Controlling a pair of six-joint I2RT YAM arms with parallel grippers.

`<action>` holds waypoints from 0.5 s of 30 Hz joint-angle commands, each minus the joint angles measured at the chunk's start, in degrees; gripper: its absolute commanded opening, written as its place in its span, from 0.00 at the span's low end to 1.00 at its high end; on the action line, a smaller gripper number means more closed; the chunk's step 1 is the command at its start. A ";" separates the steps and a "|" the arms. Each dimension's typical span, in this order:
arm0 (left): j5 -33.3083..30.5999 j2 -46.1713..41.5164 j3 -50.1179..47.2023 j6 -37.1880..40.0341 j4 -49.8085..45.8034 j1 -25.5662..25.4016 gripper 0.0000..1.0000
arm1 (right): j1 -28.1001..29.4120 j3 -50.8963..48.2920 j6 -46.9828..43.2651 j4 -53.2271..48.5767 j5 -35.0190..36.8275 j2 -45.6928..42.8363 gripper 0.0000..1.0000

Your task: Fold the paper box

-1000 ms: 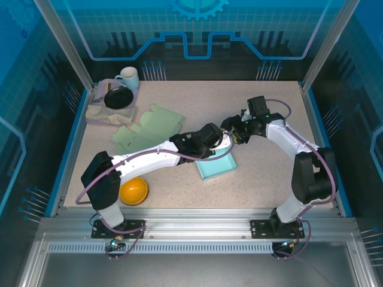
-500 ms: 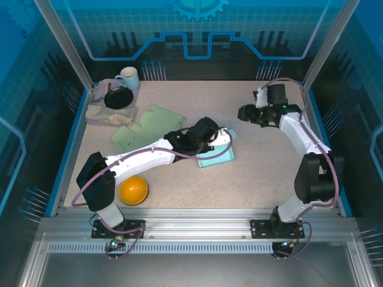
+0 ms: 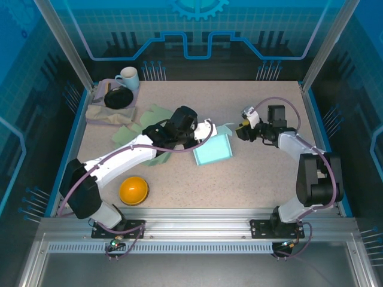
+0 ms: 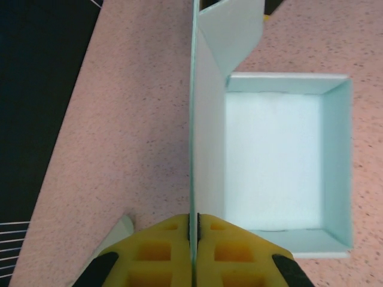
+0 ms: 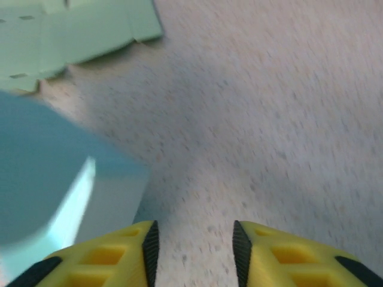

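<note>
At table [image 3: 263, 179] centre, left gripper [image 4: 194, 226] pinched tight on paper box [image 4: 272, 155] wall, right gripper [image 5: 192, 242] at its 2 o'clock, fingers apart, empty

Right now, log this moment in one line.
left fingers: shut on paper box wall | right fingers: open, holding nothing, over table | box: walls up, top open

Bare tabletop [image 3: 263, 173] right of paper box [image 3: 212, 150]

Mug [image 3: 127, 78], orange bowl [image 3: 133, 190] — perhaps cloth [image 3: 99, 115]
</note>
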 commanded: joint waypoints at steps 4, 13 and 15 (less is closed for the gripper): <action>7.78 -4.49 -1.81 1.84 -0.46 2.57 0.00 | 0.77 0.08 -13.35 0.16 -13.39 -5.07 0.36; 10.64 -5.26 -2.26 0.76 -0.58 3.11 0.00 | 5.22 1.25 -17.72 -3.91 -15.42 -6.90 0.38; 11.03 -5.47 -2.23 0.42 -0.45 3.17 0.00 | 5.68 1.75 -17.80 -4.16 -15.64 -6.81 0.38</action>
